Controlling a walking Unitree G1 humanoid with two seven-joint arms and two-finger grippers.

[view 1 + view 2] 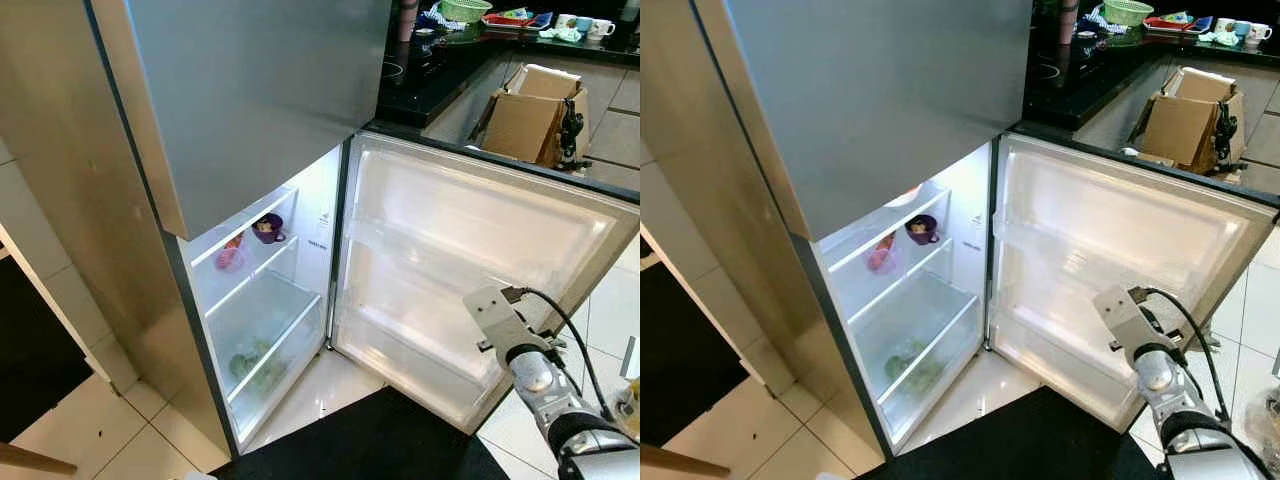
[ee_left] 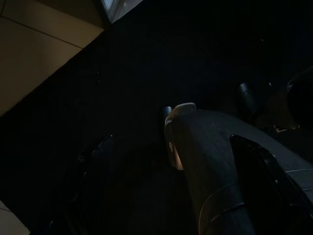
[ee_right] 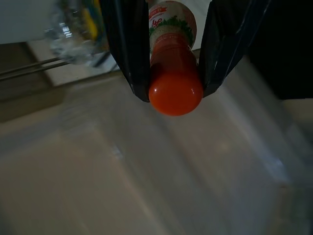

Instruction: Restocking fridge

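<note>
**Sauce bottle held up at the open fridge door**

Head views: the right arm [image 1: 540, 385] is raised, its wrist level with the fridge door [image 1: 470, 250] shelves just ahead.

Right wrist view: the right gripper [image 3: 174, 73] clamps an orange-capped sauce bottle [image 3: 175, 78] between its fingers [image 3: 128, 54], door shelf beyond.

Left wrist view: the left gripper [image 2: 166, 161] hangs low in shadow; I cannot tell its grip.

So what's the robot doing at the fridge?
It's putting food away. The fridge door hangs wide open, and the right gripper is shut on a bottle with a red cap, holding it close to the clear door shelves. Inside the fridge there's a purple cup on a shelf and something green in the bottom drawer. The left arm hangs idle over a dark mat.
</note>
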